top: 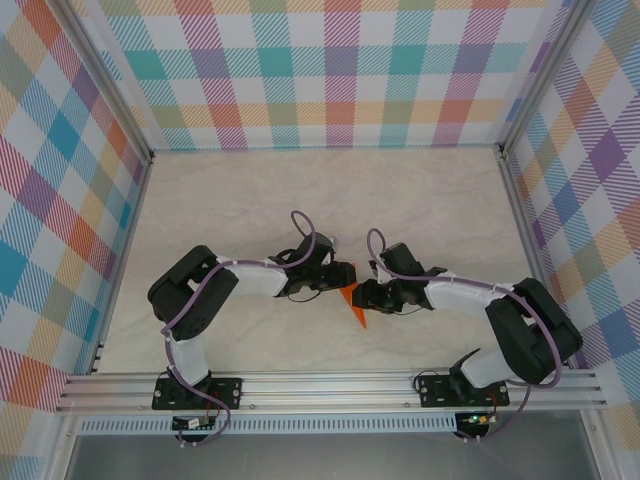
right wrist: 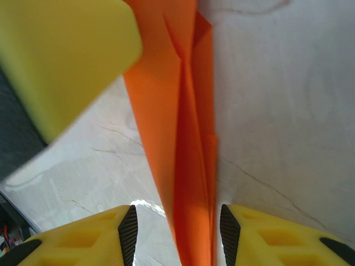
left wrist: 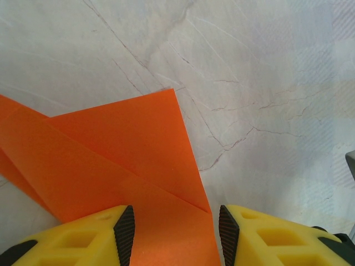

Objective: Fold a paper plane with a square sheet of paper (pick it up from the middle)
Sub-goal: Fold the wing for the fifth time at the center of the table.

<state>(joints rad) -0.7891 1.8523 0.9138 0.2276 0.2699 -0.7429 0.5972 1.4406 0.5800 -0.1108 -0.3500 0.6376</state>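
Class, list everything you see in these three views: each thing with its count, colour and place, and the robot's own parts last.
paper plane: one, bright orange, on the table between the arms' tips
table: one, pale marble pattern, under everything
walls: three, pastel checked, left, back and right
frame rail: one, silver, near edge
left arm: one, black and white, purple cable, near left
right arm: one, same colours, near right
jaws: two pairs, yellow with black pads, both open astride the paper

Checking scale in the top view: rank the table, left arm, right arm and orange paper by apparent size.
1. Table.
2. Left arm and right arm, about alike.
3. Paper, partly covered by the arms.
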